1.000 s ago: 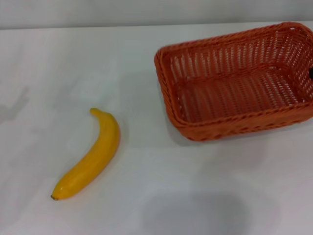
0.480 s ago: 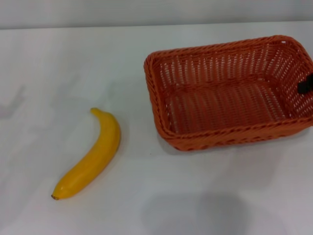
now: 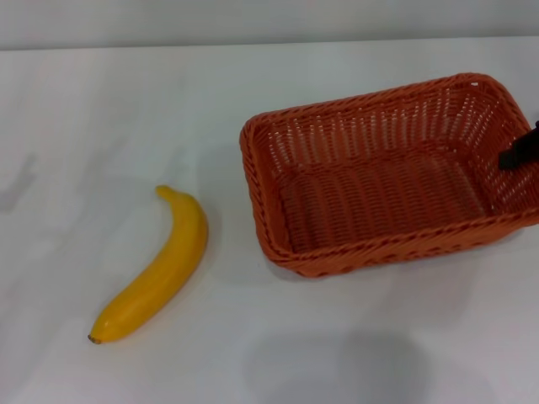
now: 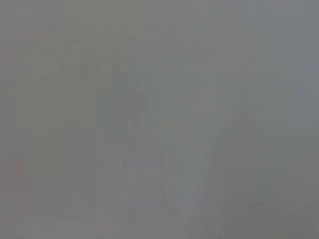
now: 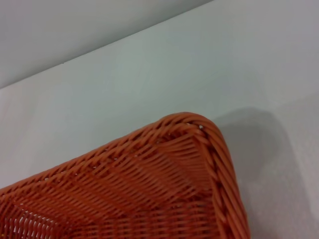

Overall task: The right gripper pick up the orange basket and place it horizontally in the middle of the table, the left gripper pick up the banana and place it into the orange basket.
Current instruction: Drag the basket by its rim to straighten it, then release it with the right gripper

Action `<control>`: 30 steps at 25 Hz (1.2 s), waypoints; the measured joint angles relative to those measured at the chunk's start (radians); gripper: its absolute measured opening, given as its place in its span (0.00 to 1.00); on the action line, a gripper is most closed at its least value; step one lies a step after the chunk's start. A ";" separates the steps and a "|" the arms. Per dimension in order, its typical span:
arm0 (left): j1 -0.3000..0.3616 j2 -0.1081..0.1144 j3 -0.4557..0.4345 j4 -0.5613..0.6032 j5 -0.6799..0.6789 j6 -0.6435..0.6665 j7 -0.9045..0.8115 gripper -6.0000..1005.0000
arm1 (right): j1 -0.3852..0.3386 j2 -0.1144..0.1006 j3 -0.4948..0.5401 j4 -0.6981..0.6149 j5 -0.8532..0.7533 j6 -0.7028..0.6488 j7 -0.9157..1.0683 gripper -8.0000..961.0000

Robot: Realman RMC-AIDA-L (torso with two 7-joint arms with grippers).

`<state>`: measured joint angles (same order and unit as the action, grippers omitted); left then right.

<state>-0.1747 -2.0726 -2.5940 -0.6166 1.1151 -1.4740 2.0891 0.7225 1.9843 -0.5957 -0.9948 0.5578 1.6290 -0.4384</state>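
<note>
From the head, the orange basket (image 3: 387,177) is seen toward the table's (image 3: 101,101) right edge, the right gripper (image 3: 520,151) at its right wall, gripping it. The banana (image 3: 156,269) lies left of it, apart. In the right wrist view, a basket corner (image 5: 199,129) is shown.

Bare test-bench setting, likely lab — plain white table (image 3: 253,101), blank grey wall (image 5: 75,30) behind.

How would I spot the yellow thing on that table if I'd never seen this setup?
Look at the white table from the head view: a big orange basket sits on its right half. To the left of it, apart and lying flat on bare tabletop, is the banana. It is the only yellow, smooth, curved object, much smaller than the woven basket.
</note>
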 joint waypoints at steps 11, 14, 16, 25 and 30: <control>0.012 -0.001 0.000 0.000 0.004 -0.005 0.000 0.87 | -0.004 0.001 0.001 0.046 0.008 -0.012 -0.002 0.54; 0.016 -0.001 0.000 0.000 0.004 -0.006 0.000 0.87 | -0.008 -0.004 0.000 0.046 0.024 -0.007 -0.003 0.67; 0.017 -0.001 0.000 0.000 0.004 -0.007 -0.002 0.87 | -0.012 -0.007 0.000 0.043 0.027 -0.003 -0.007 0.72; 0.019 -0.002 0.002 0.000 0.004 -0.010 -0.031 0.87 | -0.025 -0.031 0.001 0.024 0.099 0.024 -0.063 0.74; 0.027 -0.002 0.001 -0.002 0.003 -0.026 -0.074 0.87 | -0.046 -0.042 0.009 -0.022 0.159 0.034 -0.133 0.74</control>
<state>-0.1478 -2.0750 -2.5930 -0.6189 1.1184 -1.5001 2.0149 0.6764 1.9425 -0.5863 -1.0168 0.7166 1.6632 -0.5718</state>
